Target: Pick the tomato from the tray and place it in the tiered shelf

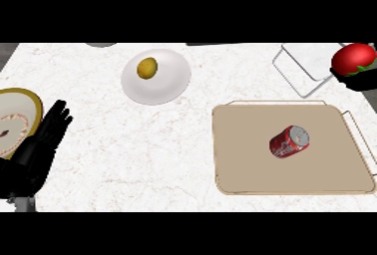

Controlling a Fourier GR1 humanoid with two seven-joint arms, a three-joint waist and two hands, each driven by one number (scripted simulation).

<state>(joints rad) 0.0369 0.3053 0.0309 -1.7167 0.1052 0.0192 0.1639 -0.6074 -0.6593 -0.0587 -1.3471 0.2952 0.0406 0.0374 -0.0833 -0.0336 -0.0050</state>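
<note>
Holding the tomato [353,58] at the far right edge of view, up beside the tiered shelf [303,69]; my right hand [359,79] shows only as a dark shape under the fruit, fingers curled round its lower half. The tomato is off the tray [250,174] and sits just right of the shelf's wire frame; whether it touches the shelf I cannot tell.

Count of things on the bench [147,149]:
- one tomato, red with green leaves, in my right hand
- one tray, tan, with thin wire handles, at right
- one red can [288,142], standing upright near the tray's middle
- one white plate [156,77], far centre, carrying one small yellow-brown fruit [148,67]
- one round plate [15,124] with a gold-brown rim, cut by the left edge
- one tiered shelf, white with a wire frame, far right

My left hand [44,134] rests at the lower left, fingers straight and close together, pointing away from me, lying beside the round plate and holding nothing.
</note>
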